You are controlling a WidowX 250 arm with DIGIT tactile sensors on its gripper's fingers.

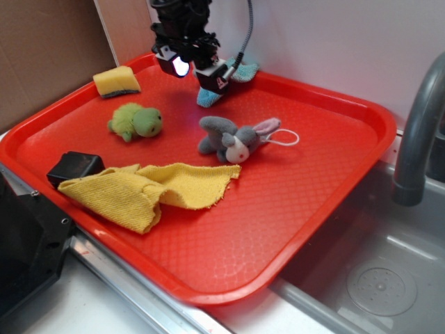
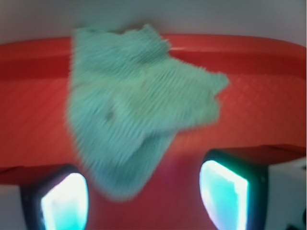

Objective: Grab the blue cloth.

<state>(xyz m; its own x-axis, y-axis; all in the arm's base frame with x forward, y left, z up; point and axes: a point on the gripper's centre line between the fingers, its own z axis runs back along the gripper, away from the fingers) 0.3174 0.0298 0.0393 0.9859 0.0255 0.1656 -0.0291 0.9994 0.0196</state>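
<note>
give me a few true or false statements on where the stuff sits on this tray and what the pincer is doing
1. The blue cloth lies near the red tray's far rim. True.
2. The pincer is shut on the cloth. False: its fingers stand apart, the cloth between them.
3. The yellow cloth lies at the tray's near side. True.
4. The grey plush toy sits on the yellow cloth. False: it lies on bare tray.
5. The green plush toy is beside the sponge. True.

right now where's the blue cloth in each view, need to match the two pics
Exterior: the blue cloth lies at the far edge of the red tray, top centre, mostly hidden behind the gripper.
Wrist: it fills the upper middle of the picture, its lower tip reaching down between the two fingers.
Shared landmark: the tray's raised far rim, running just behind the cloth in both views.
</note>
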